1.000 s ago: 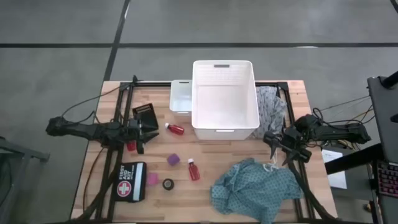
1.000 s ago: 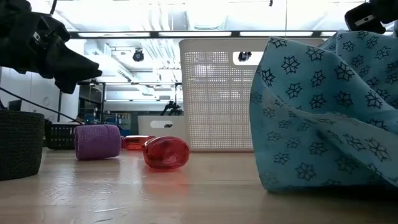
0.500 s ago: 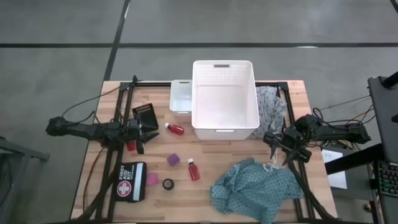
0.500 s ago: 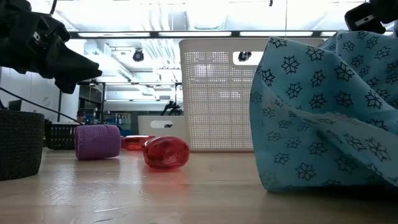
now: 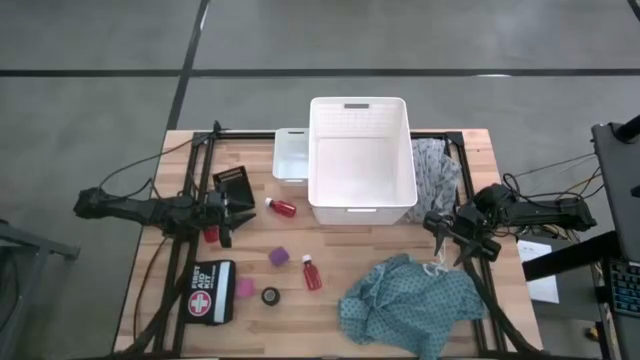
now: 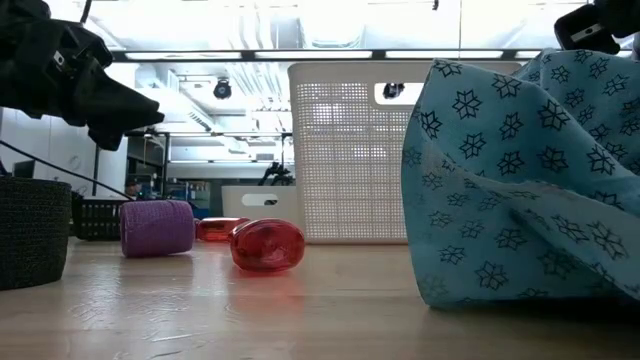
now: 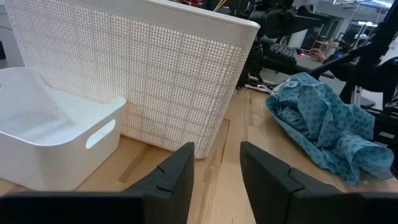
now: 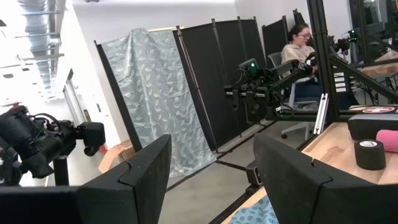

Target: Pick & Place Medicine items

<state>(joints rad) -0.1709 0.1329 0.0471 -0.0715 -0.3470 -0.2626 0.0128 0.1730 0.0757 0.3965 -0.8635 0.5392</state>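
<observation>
Two small red bottles with white caps lie on their sides on the table: one (image 5: 283,207) near the big white basket (image 5: 361,205), one (image 5: 311,272) toward the near edge (image 6: 267,245). A purple piece (image 5: 279,257) (image 6: 157,227), a pink piece (image 5: 245,287) and a black ring (image 5: 270,296) (image 8: 373,154) lie left of the one toward the near edge. The teal cloth (image 5: 410,305) is heaped at near right and the grey cloth (image 5: 436,168) lies beside the basket. My left gripper (image 5: 226,212) (image 7: 214,168) hovers open left of the bottles, with another red piece (image 5: 211,234) beside it. My right gripper (image 5: 446,236) (image 8: 211,174) hangs open above the teal cloth's far edge.
A small white bin (image 5: 291,155) (image 7: 50,137) stands against the basket's left side. A black case (image 5: 235,184) and a first-aid pouch (image 5: 212,290) lie at the left. Black frame bars run along the table's sides. A person sits in the room beyond (image 8: 298,56).
</observation>
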